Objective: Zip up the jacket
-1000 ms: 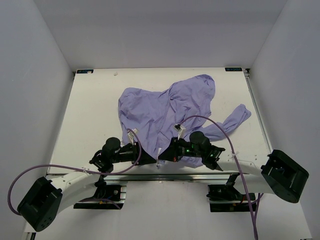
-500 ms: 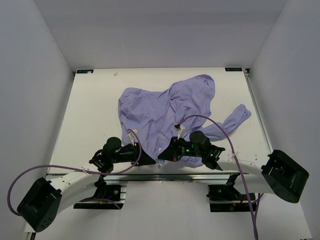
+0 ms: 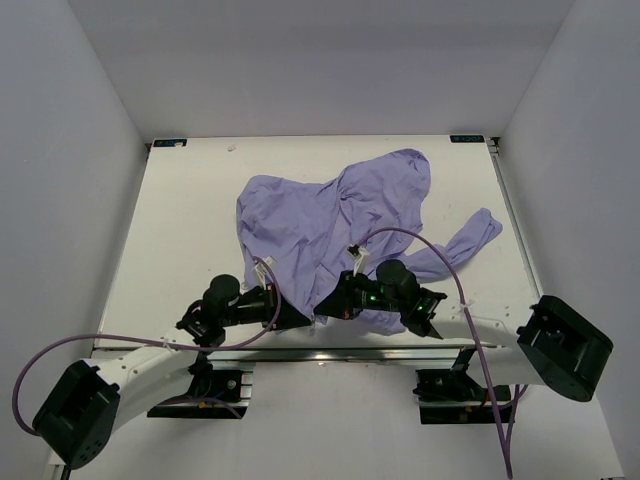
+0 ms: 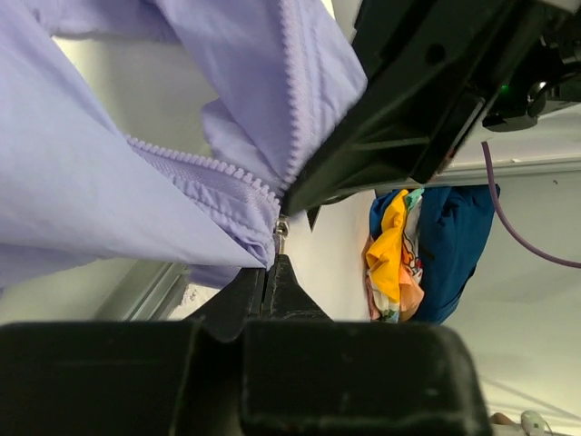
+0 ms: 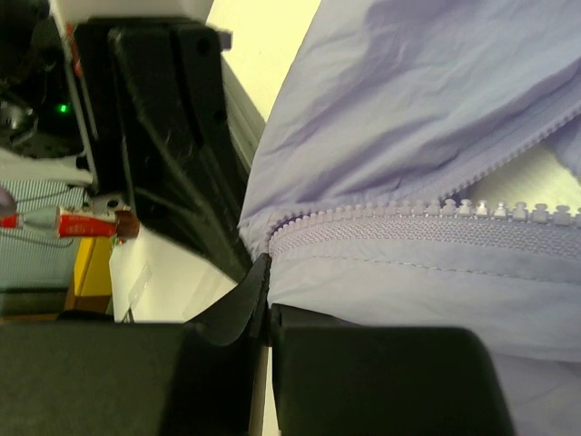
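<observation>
Robot lab: plain white walls (image 3: 62, 220) enclose a metal-framed work table (image 3: 180, 225).

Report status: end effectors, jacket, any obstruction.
Left end effector shut on jacket hem; right end effector likewise. Zipper open, halves apart. No obstruction seen.

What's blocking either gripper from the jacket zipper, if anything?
Nothing visible. The left gripper and right gripper are each shut on the jacket at its near hem, at the bottom end of the zipper teeth. Only crowding: the two grippers sit almost against each other.
</observation>
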Robot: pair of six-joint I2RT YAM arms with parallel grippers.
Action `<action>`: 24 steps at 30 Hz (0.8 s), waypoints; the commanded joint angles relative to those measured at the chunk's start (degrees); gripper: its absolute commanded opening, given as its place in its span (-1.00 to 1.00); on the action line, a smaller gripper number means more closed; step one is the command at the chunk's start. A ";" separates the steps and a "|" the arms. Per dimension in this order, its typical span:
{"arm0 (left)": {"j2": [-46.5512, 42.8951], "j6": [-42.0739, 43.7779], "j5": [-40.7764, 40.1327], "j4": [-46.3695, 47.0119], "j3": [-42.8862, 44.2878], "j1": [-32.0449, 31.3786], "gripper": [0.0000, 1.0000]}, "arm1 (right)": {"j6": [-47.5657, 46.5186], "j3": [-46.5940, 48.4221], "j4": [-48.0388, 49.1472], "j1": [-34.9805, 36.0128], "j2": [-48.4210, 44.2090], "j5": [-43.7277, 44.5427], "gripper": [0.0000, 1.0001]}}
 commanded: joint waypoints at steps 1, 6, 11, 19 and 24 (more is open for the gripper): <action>-3.08 1.92 1.71 0.47 -0.10 0.23 -1.00 | 0.88 4.13 5.00 -0.12 1.20 3.98 -1.00; -6.95 7.81 1.53 -13.67 2.00 0.15 -1.00 | 2.81 5.80 6.93 -3.45 1.20 4.79 -1.00; -7.31 10.29 2.76 -19.50 1.05 -0.20 -1.00 | 2.72 9.14 7.54 -5.74 1.72 4.00 -1.00; -3.79 11.34 -5.83 -26.52 3.94 -9.67 -1.00 | 6.33 11.25 11.59 -5.83 5.15 2.49 -1.00; -1.95 10.55 -8.75 -27.14 5.00 -12.60 -1.00 | 4.93 11.34 8.52 -6.97 2.96 4.87 -1.00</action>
